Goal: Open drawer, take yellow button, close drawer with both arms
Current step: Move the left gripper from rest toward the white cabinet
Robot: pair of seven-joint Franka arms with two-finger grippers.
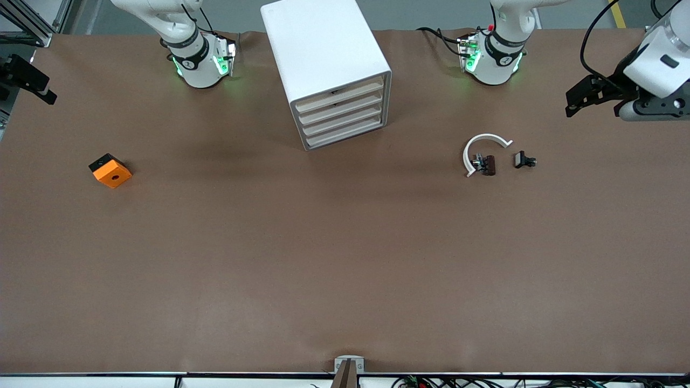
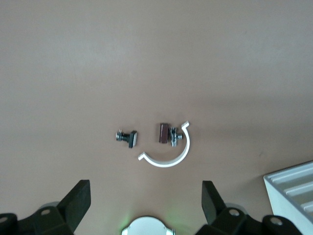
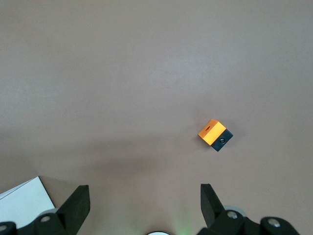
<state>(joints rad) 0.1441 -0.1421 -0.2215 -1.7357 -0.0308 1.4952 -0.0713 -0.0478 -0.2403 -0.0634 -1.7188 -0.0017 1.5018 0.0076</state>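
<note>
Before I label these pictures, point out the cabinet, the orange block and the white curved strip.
cabinet [image 1: 323,48]: front view, its white top.
orange block [image 1: 112,173]: front view, its orange top face.
white curved strip [image 2: 171,159]: left wrist view, middle of the curve.

From my screen it's just a big brown table [image 1: 345,258] with a matte cover, grey floor [image 1: 420,13] past its edge, a metal frame [image 1: 27,21] in one corner, soft even lighting.

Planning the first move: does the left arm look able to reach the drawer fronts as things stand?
Probably yes: the left gripper hangs open over the table, and bare table lies before the shut drawers; the small parts sit aside.
</note>
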